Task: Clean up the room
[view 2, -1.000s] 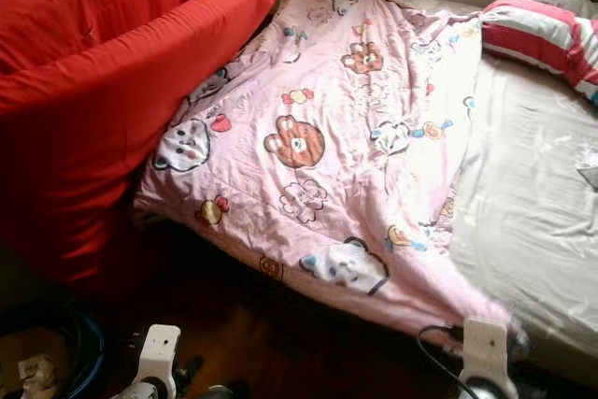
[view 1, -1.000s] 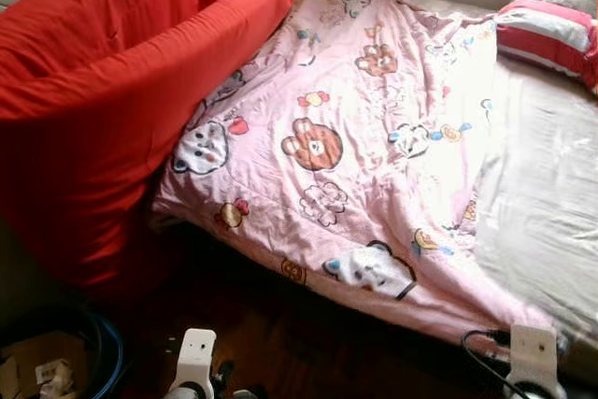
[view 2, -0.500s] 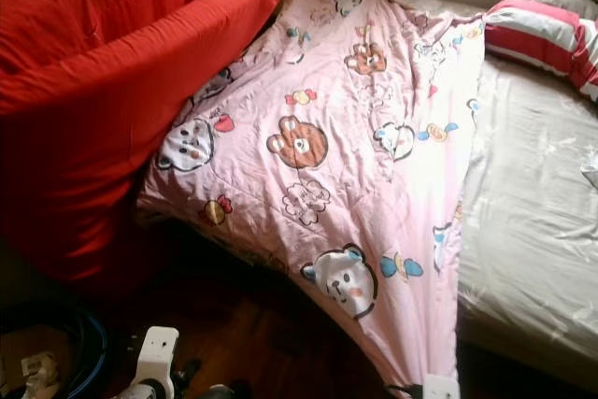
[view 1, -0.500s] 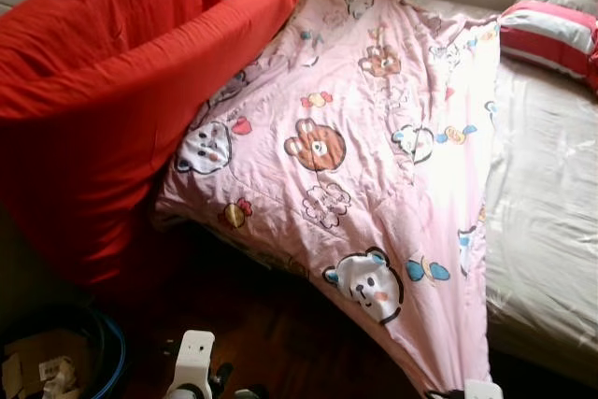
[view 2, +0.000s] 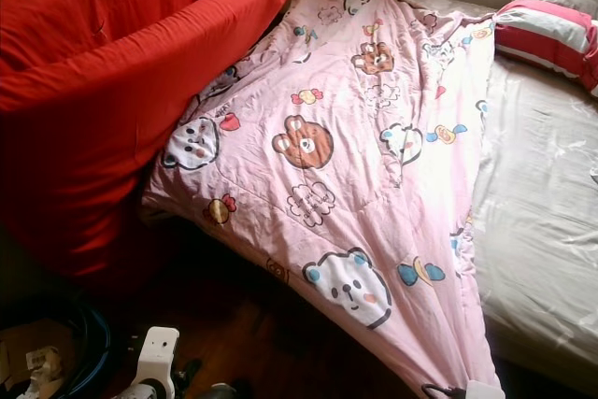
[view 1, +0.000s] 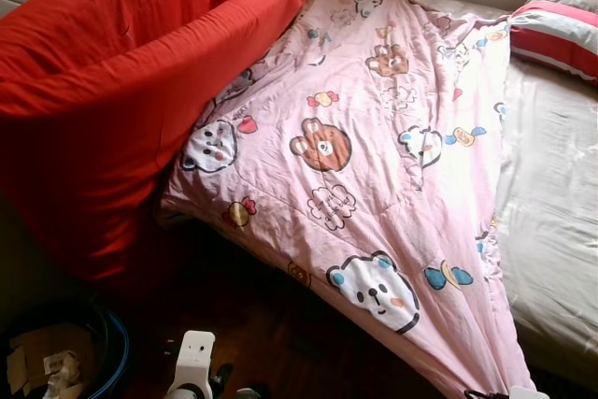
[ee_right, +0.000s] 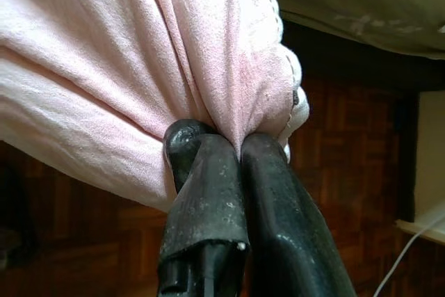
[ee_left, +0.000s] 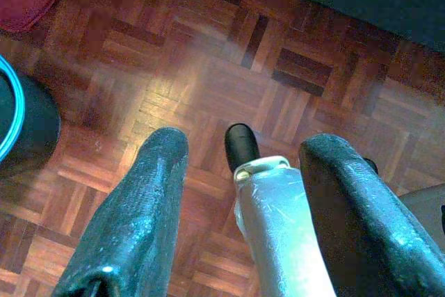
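A pink quilt (view 1: 374, 137) printed with cartoon bears lies slanted across the bed (view 1: 561, 221), running from the top centre of the left eye frame down to the lower right, where its corner hangs over the bed's edge toward the floor (ee_left: 208, 88). The right pincer (ee_right: 236, 151) has its two black fingers pressed together on a bunched fold of that corner, the pink cloth gathered tight between the tips, with dark parquet behind it. To the right of the quilt the beige sheet is bare, and a red-and-white striped pillow (view 1: 556, 30) sits in the upper right corner. A big red cushion (view 1: 103, 91) fills the upper left, its edge touching the quilt. The left pincer (ee_left: 240, 151) hangs low over the parquet with its fingers spread and nothing between them. A dark bin (view 1: 65, 362) with a blue rim, holding crumpled paper, stands at the lower left.
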